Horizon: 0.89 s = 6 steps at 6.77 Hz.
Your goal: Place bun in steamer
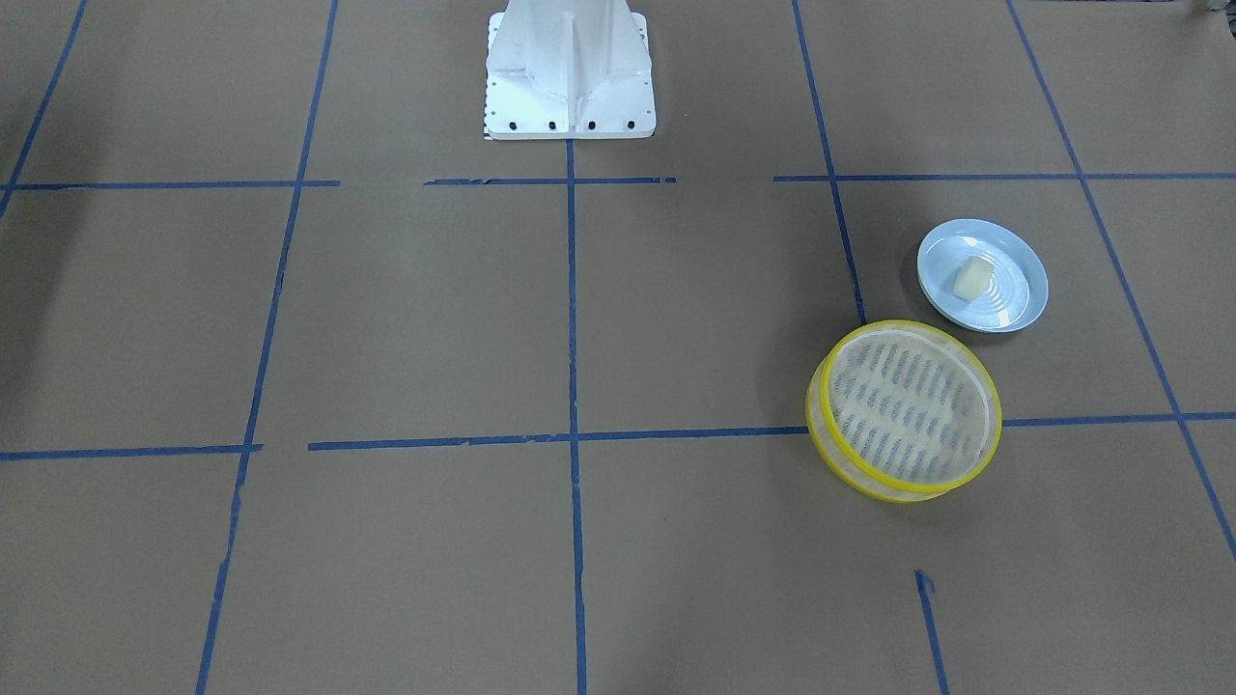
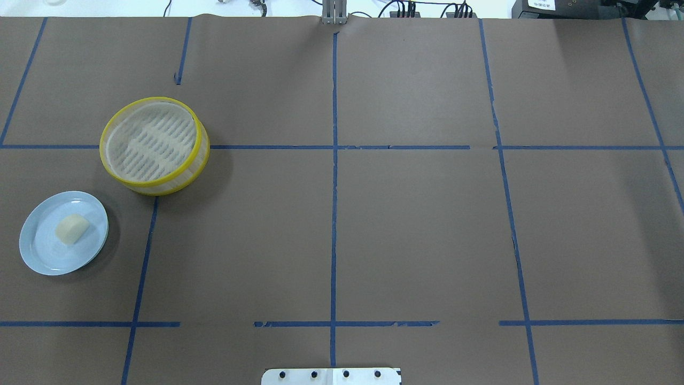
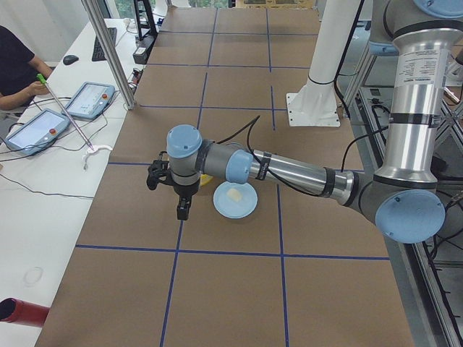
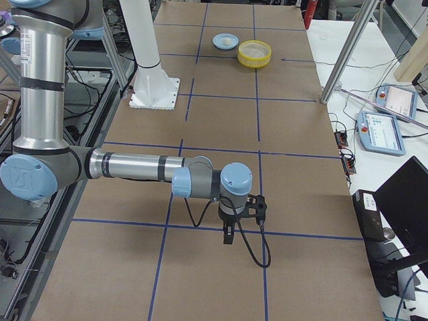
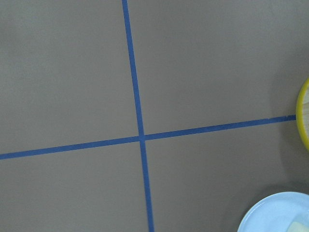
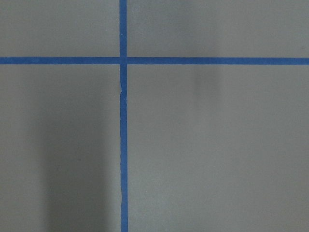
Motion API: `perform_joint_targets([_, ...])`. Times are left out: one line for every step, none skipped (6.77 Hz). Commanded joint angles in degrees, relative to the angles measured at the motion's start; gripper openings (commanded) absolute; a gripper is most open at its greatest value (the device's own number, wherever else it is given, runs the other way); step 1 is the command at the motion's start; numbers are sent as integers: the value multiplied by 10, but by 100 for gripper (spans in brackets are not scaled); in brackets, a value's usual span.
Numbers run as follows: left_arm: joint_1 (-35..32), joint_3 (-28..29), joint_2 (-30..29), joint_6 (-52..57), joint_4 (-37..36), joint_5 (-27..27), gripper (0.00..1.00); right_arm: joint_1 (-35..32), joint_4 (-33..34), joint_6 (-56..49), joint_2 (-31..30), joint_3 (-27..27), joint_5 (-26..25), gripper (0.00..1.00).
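Note:
The cream-white bun (image 1: pixel 969 278) lies on a pale blue plate (image 1: pixel 1024 301); it also shows in the overhead view (image 2: pixel 71 229). The yellow-rimmed steamer (image 1: pixel 821 425) stands empty just beside the plate, its rim clear in the overhead view (image 2: pixel 199 155). My left gripper (image 3: pixel 183 210) shows only in the exterior left view, hanging above the table beside the plate (image 3: pixel 230 210); I cannot tell if it is open or shut. My right gripper (image 4: pixel 227 235) shows only in the exterior right view, far from the steamer (image 4: pixel 254 53); its state is unclear too.
The brown table is marked with blue tape lines (image 2: pixel 334 214). The robot's white base (image 1: pixel 570 77) stands at the table's middle edge. The left wrist view shows the plate's edge (image 5: pixel 270 217) and a bit of yellow steamer rim (image 5: pixel 304 116). An operator (image 3: pixel 14 72) sits off the table.

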State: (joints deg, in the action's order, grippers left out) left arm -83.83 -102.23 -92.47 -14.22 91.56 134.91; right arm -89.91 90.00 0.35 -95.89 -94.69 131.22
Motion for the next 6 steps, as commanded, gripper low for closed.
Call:
perform_joint_targets([104, -42, -2, -191, 6, -29, 100, 0, 0, 0, 0, -1, 0, 100])
perform_joint_targets([142, -54, 17, -227, 23, -39, 100, 0, 0, 0, 0, 0, 0, 100])
perform_joint_targets([176, -53, 65, -255, 98, -59, 100, 0, 0, 0, 1, -1, 0, 100])
perform_joint_targets([223, -51, 107, -325, 192, -81, 100, 0, 0, 0, 0, 0, 0, 100])
perform_joint_targets([268, -46, 122, -385, 241, -91, 100, 0, 0, 0, 0, 0, 0, 100])
perform_joint_targets([306, -46, 120, -412, 243, -100, 100, 0, 0, 0, 0, -1, 0, 100])
